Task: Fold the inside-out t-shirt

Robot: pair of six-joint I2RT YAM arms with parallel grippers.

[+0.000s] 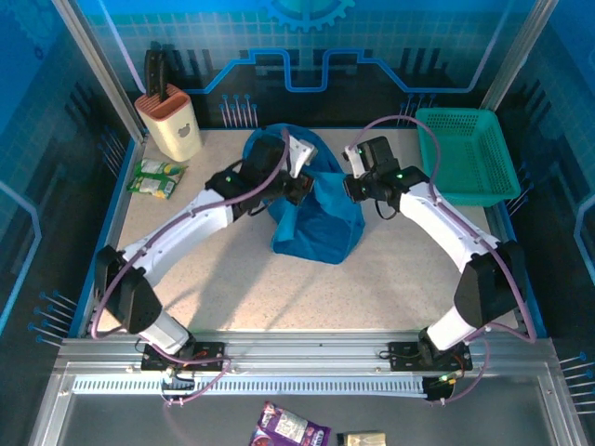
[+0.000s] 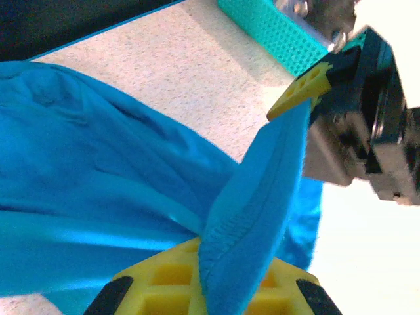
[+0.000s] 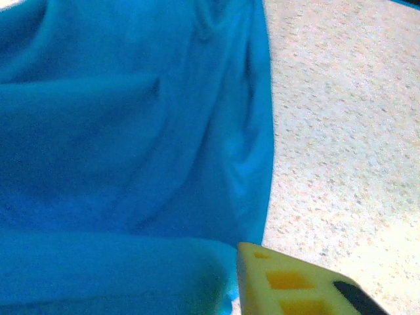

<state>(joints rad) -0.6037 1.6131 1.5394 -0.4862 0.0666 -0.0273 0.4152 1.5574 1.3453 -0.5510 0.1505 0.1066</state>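
The inside-out t-shirt [image 1: 321, 223] is a bunched blue heap at mid-table, pulled up between both grippers. My left gripper [image 1: 299, 186] comes at it from the left. In the left wrist view its yellow jaws [image 2: 207, 262] are shut on a stitched hem of the t-shirt [image 2: 98, 164], and that band of cloth runs up to the right gripper [image 2: 367, 111]. My right gripper [image 1: 350, 181] meets the cloth from the right. In the right wrist view one yellow finger [image 3: 289, 279] shows beside the t-shirt [image 3: 131, 131]; cloth hides the other finger.
A teal mesh basket [image 1: 469, 153] stands at the back right, its rim [image 2: 275, 33] also in the left wrist view. A knife block [image 1: 170, 121] and a green packet [image 1: 155, 178] sit at the back left. Two snack packets [image 1: 293, 429] lie below the front rail.
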